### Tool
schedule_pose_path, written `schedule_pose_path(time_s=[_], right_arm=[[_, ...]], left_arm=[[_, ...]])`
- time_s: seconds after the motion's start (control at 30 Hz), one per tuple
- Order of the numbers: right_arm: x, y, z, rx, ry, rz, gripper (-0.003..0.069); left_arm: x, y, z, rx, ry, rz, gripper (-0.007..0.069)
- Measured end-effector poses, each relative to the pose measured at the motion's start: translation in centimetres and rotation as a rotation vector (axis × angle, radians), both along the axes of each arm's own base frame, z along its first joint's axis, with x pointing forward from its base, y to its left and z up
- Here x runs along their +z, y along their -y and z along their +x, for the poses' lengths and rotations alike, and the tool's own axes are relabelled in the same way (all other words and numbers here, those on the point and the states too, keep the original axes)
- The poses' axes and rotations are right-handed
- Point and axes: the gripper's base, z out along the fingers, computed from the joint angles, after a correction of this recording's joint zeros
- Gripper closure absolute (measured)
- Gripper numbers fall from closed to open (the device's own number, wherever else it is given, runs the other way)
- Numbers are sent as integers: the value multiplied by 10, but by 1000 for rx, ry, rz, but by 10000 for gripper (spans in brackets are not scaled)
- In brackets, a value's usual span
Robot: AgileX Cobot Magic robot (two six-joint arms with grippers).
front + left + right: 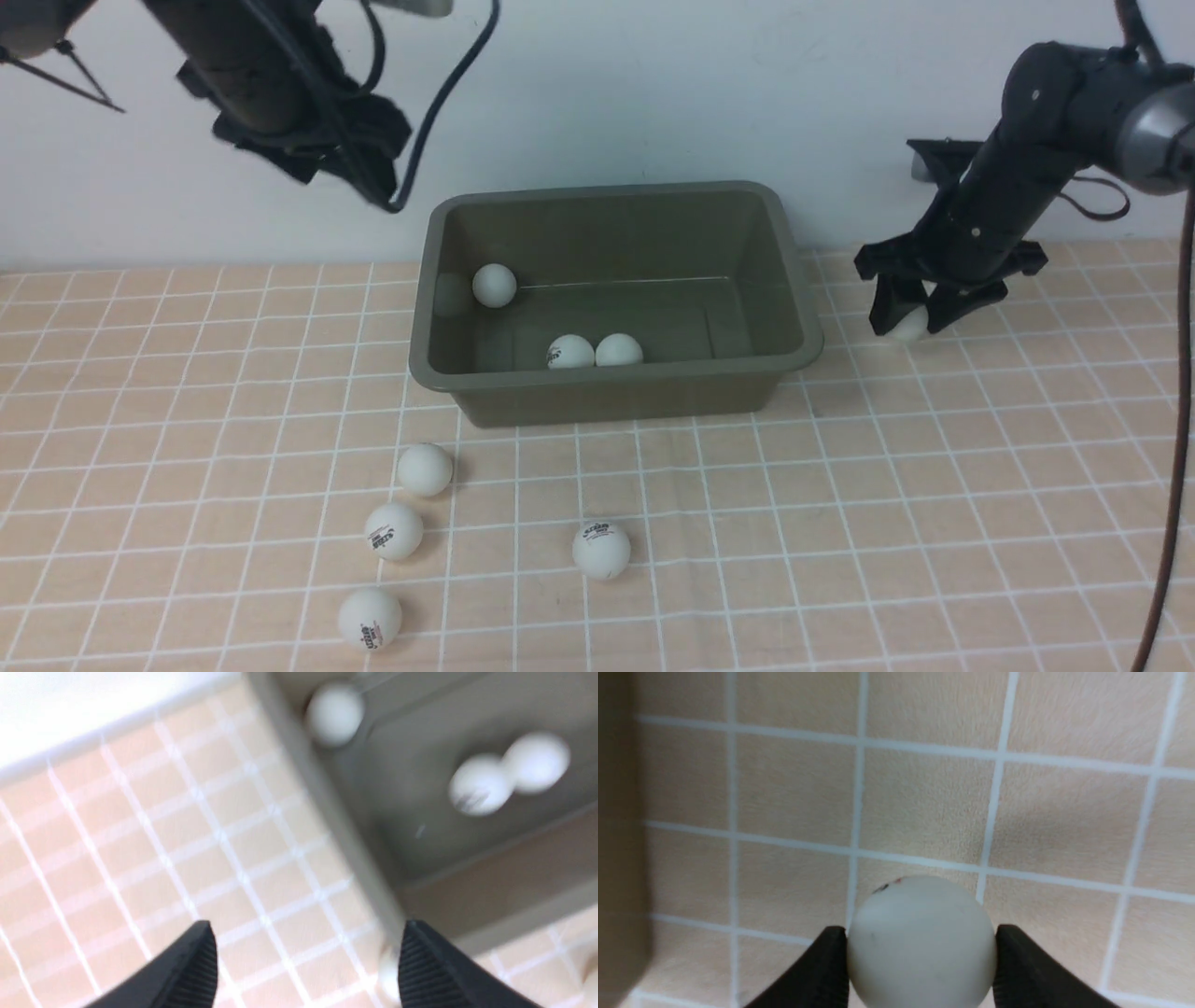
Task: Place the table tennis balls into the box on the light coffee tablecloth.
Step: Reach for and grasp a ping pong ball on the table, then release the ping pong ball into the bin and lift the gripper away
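Our R tool [913, 322] pinches one ball [921, 942] low over the tablecloth [840, 523], just right of the box [616, 378]. L tool [308, 938] gapes wide, empty, raised off its left side. We count 3 balls [494, 285] inside, 4 loose out front.

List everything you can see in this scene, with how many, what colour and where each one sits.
box: one, olive-green, on the tablecloth, toward the wall.
boxed balls: three, white; one at the far left, two side by side by the near wall.
loose balls: four, white, in front of the box; three in a line, one apart.
gripped ball: one, white, right of the box.
tablecloth: one, peach-beige, white grid.
wall: white, behind.
left gripper: open, empty, raised left of the box.
right gripper: shut on the gripped ball.
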Motion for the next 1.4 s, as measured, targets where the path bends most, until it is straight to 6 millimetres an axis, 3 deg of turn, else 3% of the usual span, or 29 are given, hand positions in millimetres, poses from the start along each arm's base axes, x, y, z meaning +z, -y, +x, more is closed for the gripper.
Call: schedule_pose_path(time_s=[0.03, 0.1, 0.23, 0.3, 0.37, 0.5, 0.67, 0.9, 1.07, 1.4], right_arm=[[4, 0, -1, -1, 8, 0, 298], [29, 1, -5, -8, 57, 3, 298], [69, -12, -17, 14, 135, 40, 298], [91, -38, -28, 81, 180, 73, 298], [98, -63, -36, 147, 193, 83, 298], [90, -112, -50, 270, 175, 58, 298], [66, -142, -54, 326, 137, 11, 298], [52, -151, -43, 321, 144, 57, 298], [54, -159, -32, 328, 177, 91, 298], [35, -165, -22, 334, 140, 101, 278]], left_arm=[[-2, -2, -1, 4, -7, -1, 201], [-25, -15, -10, 14, -98, -14, 211], [-55, -21, -24, 8, -217, -42, 211], [-77, -19, -37, 8, -292, -72, 211], [-85, -18, -44, 11, -308, -84, 211], [-106, -20, -62, 20, -329, -85, 211], [-127, -19, -84, 35, -313, -114, 211], [-143, -14, -107, 43, -323, -174, 211], [-144, -5, -113, 16, -330, -170, 211], [-143, 10, -120, -32, -368, -153, 211]])
